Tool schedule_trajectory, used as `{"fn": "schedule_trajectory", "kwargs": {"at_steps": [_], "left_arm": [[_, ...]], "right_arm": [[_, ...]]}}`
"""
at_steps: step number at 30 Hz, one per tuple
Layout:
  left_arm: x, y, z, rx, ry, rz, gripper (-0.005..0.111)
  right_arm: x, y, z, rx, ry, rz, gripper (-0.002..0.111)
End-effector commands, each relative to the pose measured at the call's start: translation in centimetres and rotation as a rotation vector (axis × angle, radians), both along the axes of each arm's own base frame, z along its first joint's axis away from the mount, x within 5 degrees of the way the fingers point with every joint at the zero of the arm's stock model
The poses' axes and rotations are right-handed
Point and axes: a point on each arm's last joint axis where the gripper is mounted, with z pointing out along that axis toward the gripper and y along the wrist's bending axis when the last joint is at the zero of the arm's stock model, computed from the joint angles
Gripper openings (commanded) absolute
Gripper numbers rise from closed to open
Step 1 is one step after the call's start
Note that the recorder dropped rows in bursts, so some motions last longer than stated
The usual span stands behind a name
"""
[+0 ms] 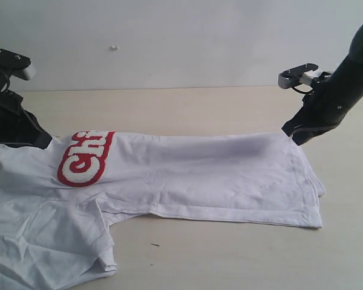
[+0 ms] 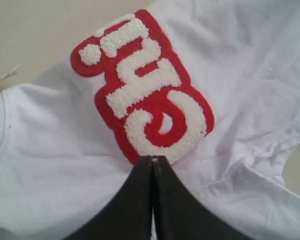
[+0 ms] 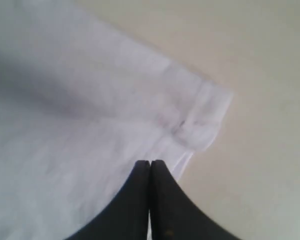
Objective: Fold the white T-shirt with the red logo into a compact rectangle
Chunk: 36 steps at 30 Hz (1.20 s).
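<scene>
T-shirt (image 1: 187, 175), white, lies stretched across the bench (image 1: 242, 254), collar end at left of ext. view, hem end at right. Far edge is lifted slightly at both ends where the grippers meet it. Left gripper (image 2: 152, 159): jaws pressed together, pinching cloth right at the edge of the red logo (image 2: 145, 90); only "Chi" shows. Right gripper (image 3: 150, 162): jaws also closed tight, nipping fabric near the hem corner. One sleeve sprawls rumpled at near-left of bench. Cloth btwn the two grippers is lightly creased, w/ near hem corner lying flat.
</scene>
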Motion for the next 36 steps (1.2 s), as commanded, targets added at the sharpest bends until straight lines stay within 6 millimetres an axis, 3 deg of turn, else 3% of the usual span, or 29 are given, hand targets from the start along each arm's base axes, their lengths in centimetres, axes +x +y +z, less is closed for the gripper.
{"fn": "schedule_trajectory", "kwargs": {"at_steps": [1, 7, 12, 19, 22, 26, 29, 32, 36], "left_arm": [[0.3, 0.0, -0.7, 0.001, 0.010, -0.006, 0.000], [0.8, 0.0, -2.0, 0.014, 0.030, -0.008, 0.000], [0.9, 0.0, -2.0, 0.015, 0.027, -0.007, 0.000], [0.8, 0.0, -2.0, 0.014, 0.033, -0.010, 0.000], [0.7, 0.0, -2.0, 0.022, 0.034, -0.019, 0.000], [0.5, 0.5, -2.9, 0.047, 0.063, -0.021, 0.000], [0.8, 1.9, -3.4, 0.056, 0.075, 0.077, 0.000], [1.4, 4.1, -3.9, 0.055, 0.080, 0.232, 0.000], [2.2, 5.8, -5.3, 0.051, 0.108, 0.296, 0.000]], "right_arm": [[1.9, -0.5, -1.8, -0.030, -0.147, -0.092, 0.000], [2.8, -0.9, -6.6, -0.053, -0.144, -0.114, 0.000], [4.0, -1.0, -4.2, -0.022, -0.189, -0.162, 0.000], [2.7, -0.2, 0.3, 0.039, -0.117, -0.144, 0.000], [1.2, 0.0, 0.1, 0.042, -0.076, -0.144, 0.000], [-0.9, 0.0, -2.2, 0.023, -0.061, -0.176, 0.000], [-1.8, 0.1, -3.0, 0.025, -0.028, -0.187, 0.000], [-2.4, 0.4, -2.9, 0.032, 0.032, -0.172, 0.000], [-2.6, 2.2, -1.7, 0.041, 0.041, -0.134, 0.000]]}}
